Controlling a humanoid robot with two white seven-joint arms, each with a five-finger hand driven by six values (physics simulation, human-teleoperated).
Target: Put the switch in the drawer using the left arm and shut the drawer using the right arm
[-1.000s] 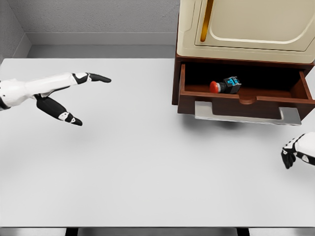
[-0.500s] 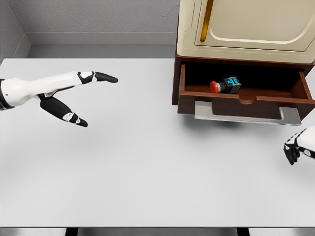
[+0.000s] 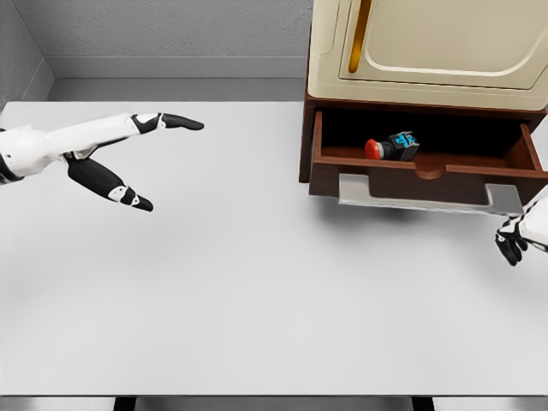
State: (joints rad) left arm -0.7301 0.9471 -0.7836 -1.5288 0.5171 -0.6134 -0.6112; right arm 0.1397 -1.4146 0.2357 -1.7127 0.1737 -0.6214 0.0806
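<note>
the switch [image 3: 391, 146], red button at one end and a black body with blue marks at the other, lies on its side inside the open drawer [image 3: 428, 175], left of the middle and just behind the front wall. the drawer is dark brown wood, pulled out from under a cream cabinet [image 3: 428, 51], with a flat grey handle plate [image 3: 428, 199] hanging below its front edge. the drawer's right end runs off the picture's right edge, so that corner is cut off, and the back of its inside sits in deep shadow under the cabinet. the cabinet's top is cropped too; only part of a door panel and an amber vertical strip [image 3: 361, 34] show.

over on the left, the left hand [image 3: 103, 158] hangs above the white table [image 3: 257, 300], well apart from the drawer, fingers spread and holding nothing: one long digit points right toward the cabinet, the other angles down and right. the rest of its fingers are hard to separate from this angle.

at the right edge, the right hand [image 3: 519, 237] only pokes in, just below the handle plate's right end. a few dark fingertips curl downward there, but most of the hand is out of frame, so i cannot tell whether it is spread or closed, nor whether it touches the plate.
</note>
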